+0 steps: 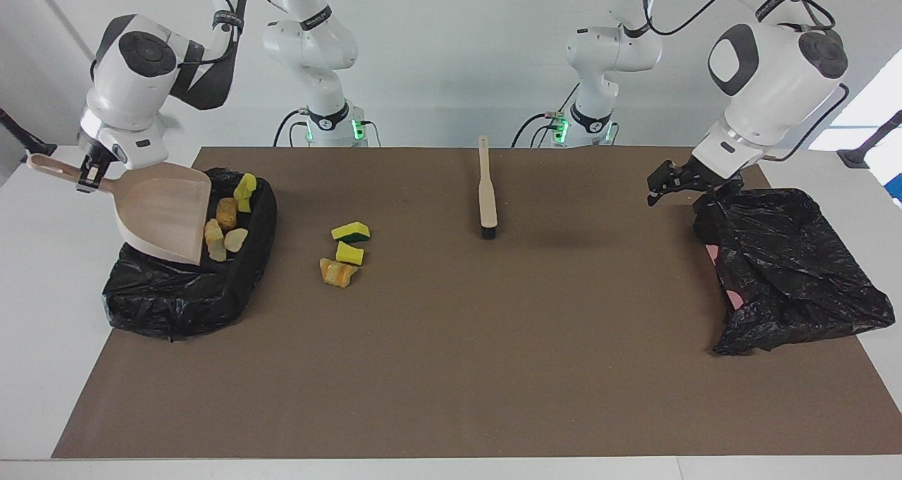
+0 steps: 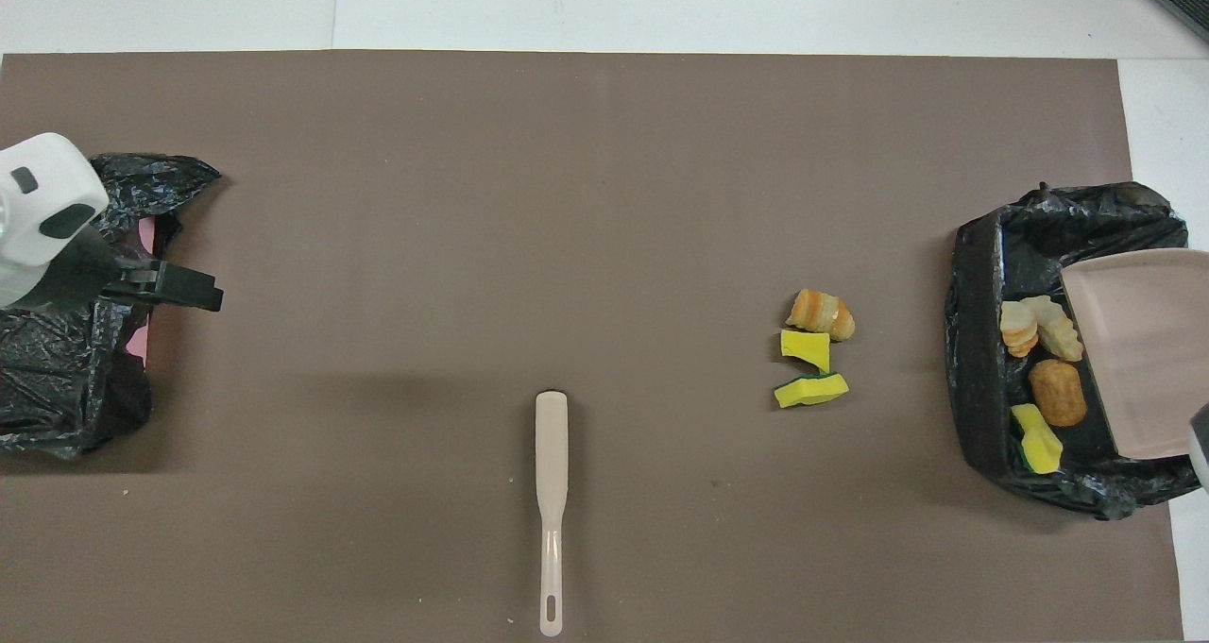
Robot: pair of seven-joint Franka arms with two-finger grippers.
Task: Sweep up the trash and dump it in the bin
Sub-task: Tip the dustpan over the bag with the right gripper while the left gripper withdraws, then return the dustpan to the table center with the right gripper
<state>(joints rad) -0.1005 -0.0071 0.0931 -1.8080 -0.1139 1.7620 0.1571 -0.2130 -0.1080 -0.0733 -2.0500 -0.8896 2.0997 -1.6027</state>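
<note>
Crumbly foam trash (image 1: 227, 228) in crinkled black bag-lined bin (image 1: 184, 298)

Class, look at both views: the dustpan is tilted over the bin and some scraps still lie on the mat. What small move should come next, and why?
Probably the right gripper, shut on the dustpan handle, should level the pan and carry it back toward the three scraps on the mat. The pan looks empty, and four pieces already lie in the bin. The open left gripper hangs over the other bag's edge, away from the brush.

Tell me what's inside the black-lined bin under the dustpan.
Four scraps lie in the bin: two cream chunks, an orange one, a yellow sponge piece. The tilted dustpan hides the rest.
</note>
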